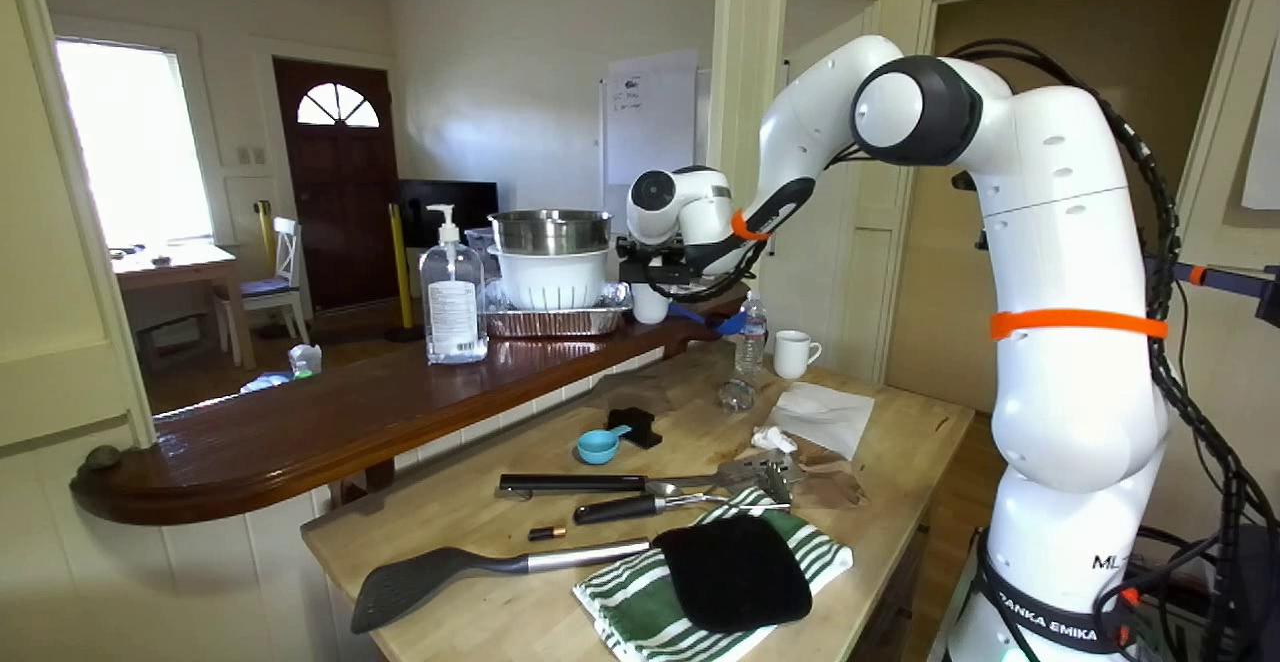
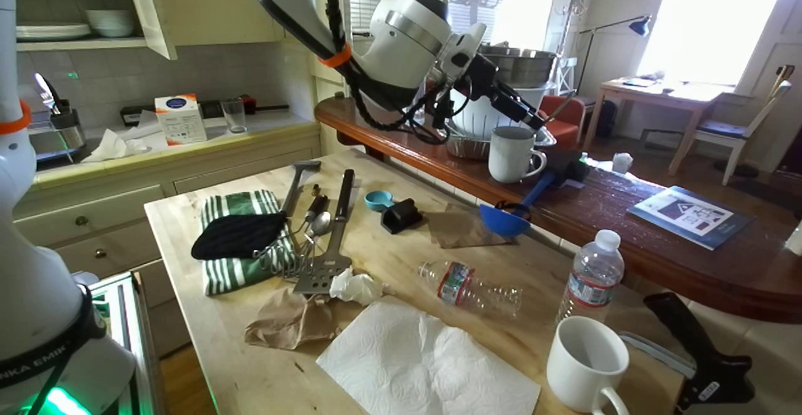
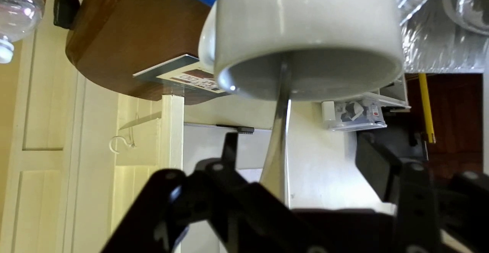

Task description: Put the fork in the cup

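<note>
The cup, a white mug, stands upright on the brown wooden ledge. In the wrist view the cup has its mouth toward my gripper. A long metal handle, taken as the fork, leans out of the cup; its head is hidden inside. The fork also shows slanting up past the rim in an exterior view. My jaws stand wide apart around the handle, with a gap to either side at the fingertips. The handle's lower end is hidden behind the gripper's dark linkage.
Behind the cup are a white colander and a foil tray. A blue ladle hangs over the ledge beside it. Below, the table holds a second mug, an upright bottle, a lying bottle and several utensils.
</note>
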Controlling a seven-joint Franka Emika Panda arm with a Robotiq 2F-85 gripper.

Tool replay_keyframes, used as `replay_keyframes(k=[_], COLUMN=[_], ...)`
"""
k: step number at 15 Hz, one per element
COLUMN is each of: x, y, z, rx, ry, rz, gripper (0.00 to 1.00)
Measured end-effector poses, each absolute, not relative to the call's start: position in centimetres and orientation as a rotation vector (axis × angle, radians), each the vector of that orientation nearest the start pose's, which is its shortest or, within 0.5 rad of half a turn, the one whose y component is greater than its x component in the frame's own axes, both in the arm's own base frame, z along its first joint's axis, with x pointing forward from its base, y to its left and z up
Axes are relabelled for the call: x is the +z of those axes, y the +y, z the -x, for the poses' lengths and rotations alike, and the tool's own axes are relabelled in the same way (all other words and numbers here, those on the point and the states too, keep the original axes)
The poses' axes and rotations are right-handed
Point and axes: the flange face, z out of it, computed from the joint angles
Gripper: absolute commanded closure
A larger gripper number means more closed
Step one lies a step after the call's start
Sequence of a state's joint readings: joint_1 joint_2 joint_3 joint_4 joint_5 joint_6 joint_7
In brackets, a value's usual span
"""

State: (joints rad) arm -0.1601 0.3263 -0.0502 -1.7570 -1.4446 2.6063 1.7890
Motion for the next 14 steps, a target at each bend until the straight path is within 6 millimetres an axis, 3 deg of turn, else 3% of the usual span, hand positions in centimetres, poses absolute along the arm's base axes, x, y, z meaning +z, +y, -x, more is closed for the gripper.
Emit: replay_keyframes(k=[2, 4, 9, 14], x=[43.7, 46.4, 51.6, 55.8], y=[-11.6, -11.1, -8.8, -5.8], z=[-66.3, -65.7, -60.2, -55.9], rx=[-1.72, -1.639, -1.293, -0.962], ry=[1.308, 1.363, 1.339, 1.136], rz=[2.793, 2.753, 2.906, 3.044], gripper=[0.0, 0.0, 0.0, 0.0])
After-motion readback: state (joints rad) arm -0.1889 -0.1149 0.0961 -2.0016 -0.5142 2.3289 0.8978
